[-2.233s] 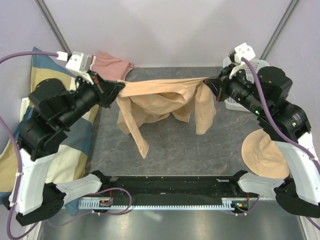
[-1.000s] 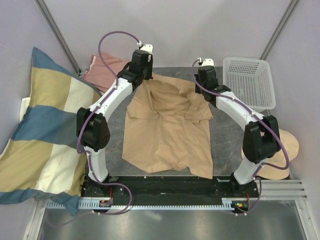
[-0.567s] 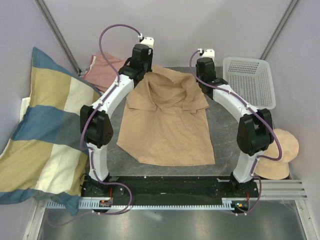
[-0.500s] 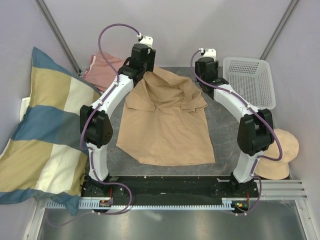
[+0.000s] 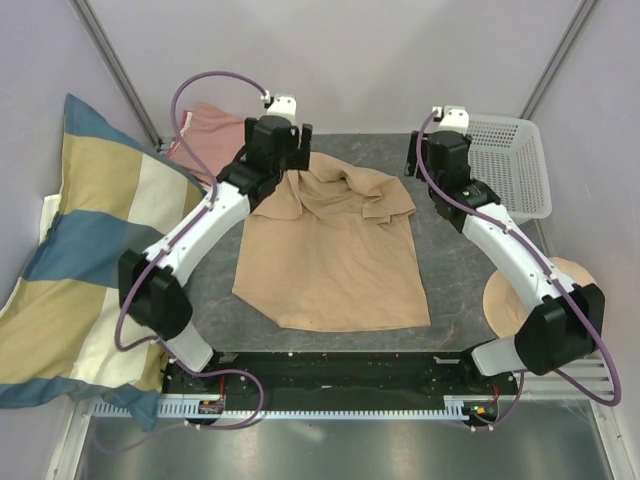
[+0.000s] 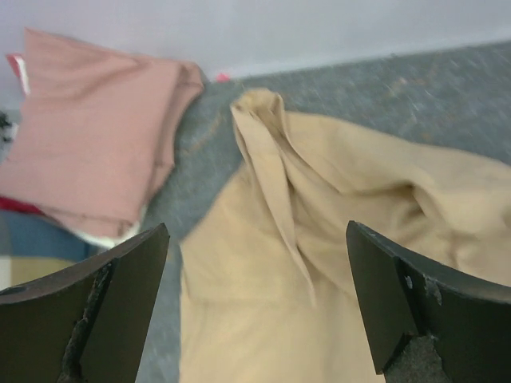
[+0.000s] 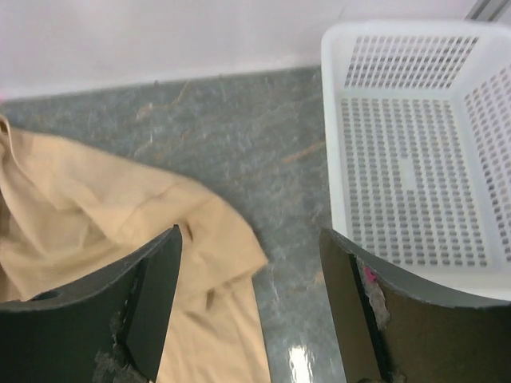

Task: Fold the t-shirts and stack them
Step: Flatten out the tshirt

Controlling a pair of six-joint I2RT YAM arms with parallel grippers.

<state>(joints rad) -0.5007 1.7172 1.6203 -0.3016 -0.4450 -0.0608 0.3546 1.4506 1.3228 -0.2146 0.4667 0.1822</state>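
Left gripper point(image 6: 255, 227) and right gripper point(image 7: 250, 233) hang with jaws spread wide and nothing between them, both poised over the far end of the grey table point(image 5: 455, 270), on either side of the garment they are meant to fold. Largest in the scene after the table is a blue, yellow and cream striped pillow point(image 5: 90, 250), propped along the left edge and playing no part in the job. Next comes the tan t-shirt point(image 5: 335, 260), lying at the centre of the table with its hem toward the arms' bases: the body lies broad and mostly smooth, but the shoulder and collar end is rumpled into ridges just below the left gripper, and one sleeve sits doubled over near the right gripper. By the look of it, this shirt is laid out but not yet folded; the creased top probably needs flattening before any fold goes in. A white perforated basket point(image 5: 510, 165) stands at the far right corner. The salmon-pink t-shirt point(image 5: 210, 130) rests in the far left corner, beside the pillow and just clear of the tan cloth, in a compact bundle that may be folded, though that cannot be confirmed. A round beige hat-like thing point(image 5: 505, 300) lies at the right edge, partly behind the right arm. Stacking has begun.
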